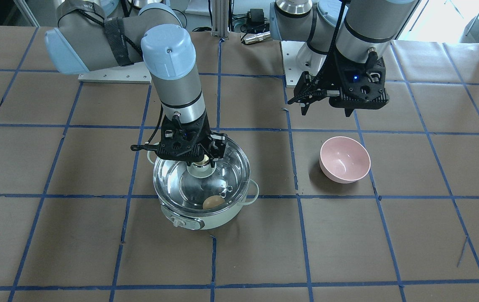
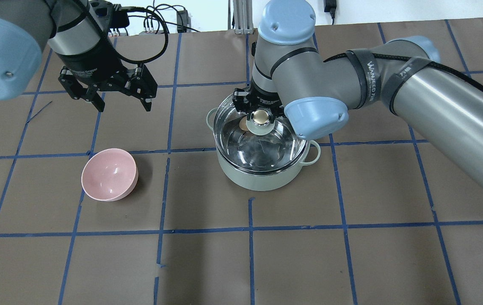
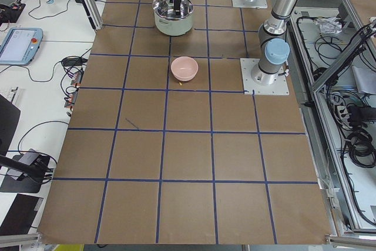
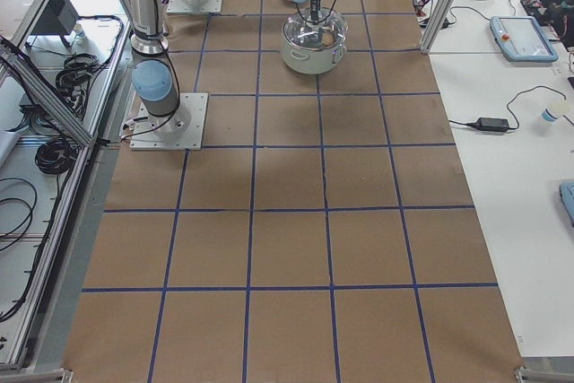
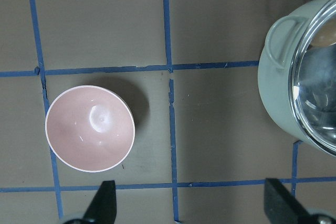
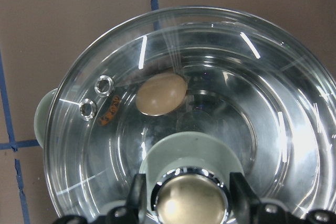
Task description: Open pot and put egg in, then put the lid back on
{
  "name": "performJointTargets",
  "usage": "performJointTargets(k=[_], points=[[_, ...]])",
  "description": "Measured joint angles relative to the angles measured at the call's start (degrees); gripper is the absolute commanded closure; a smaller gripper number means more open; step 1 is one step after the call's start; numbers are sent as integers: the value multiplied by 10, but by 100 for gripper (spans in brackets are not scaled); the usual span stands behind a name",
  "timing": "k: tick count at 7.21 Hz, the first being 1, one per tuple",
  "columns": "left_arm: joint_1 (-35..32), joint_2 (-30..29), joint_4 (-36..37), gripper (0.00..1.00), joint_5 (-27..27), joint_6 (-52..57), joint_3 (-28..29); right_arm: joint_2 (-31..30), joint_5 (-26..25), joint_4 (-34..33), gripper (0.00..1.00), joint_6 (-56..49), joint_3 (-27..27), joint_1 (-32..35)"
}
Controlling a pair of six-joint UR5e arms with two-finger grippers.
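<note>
From across the table, the right gripper (image 1: 200,162) stands straight down over the pot (image 1: 205,220), its fingers opening around the centre knob of the lid (image 1: 226,176). The glass likely rests on the rim. I cannot tell whether the lid is fully seated. The egg (image 1: 213,202) lies inside the pot, on the steel floor at the knob side, seen through the glass. From overhead, the left gripper (image 2: 123,105) hangs in the air with its jaws wide apart and nothing in them, beyond the pink bowl (image 2: 108,174), well to the left of the pot. It looks parked clear of the lid work. The right wrist view shows one finger (image 6: 139,195) on each side of the knob.
</note>
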Motion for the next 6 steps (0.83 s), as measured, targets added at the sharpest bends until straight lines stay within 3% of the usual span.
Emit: performJointTargets(k=[6], points=[[0, 0, 0, 0, 0, 0, 0, -1, -26, -40, 34, -6, -11, -5]])
